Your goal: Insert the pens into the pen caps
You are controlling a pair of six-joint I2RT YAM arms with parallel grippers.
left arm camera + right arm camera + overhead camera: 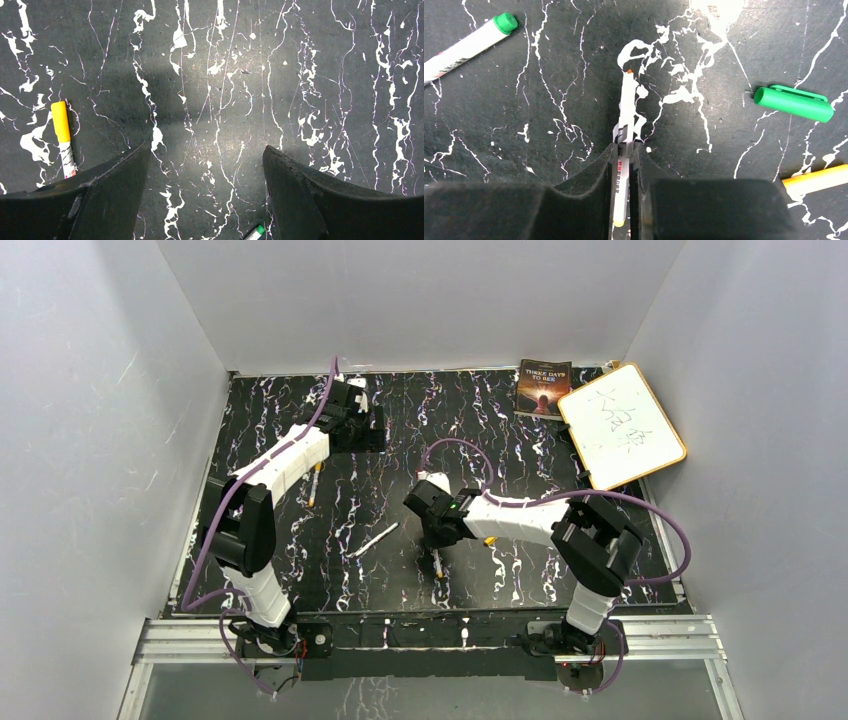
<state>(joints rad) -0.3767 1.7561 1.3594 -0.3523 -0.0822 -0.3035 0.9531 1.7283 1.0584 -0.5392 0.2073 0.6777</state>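
Right claw is gripping narrow on the orange-tipped pen, pads squeezing the barrel around its middle and leaving the whole nib end sticking out free. That pen is looking light and stiff, with a smooth round plastic barrel, so I'm judging it could slip or swivel between the pads if the squeeze is off-centre. Holding it around the middle is making sense, since the nib end is the part going into a cap. Its long axis is running straight out from the wrist, nib pointing away, and it appears to be lying on the black marbled surface. Green cap is lying crosswise off to the right, well apart, with a yellow cap peeking in below it. Left claw is hanging wide and empty, a yellow-capped pen lying beside one finger.
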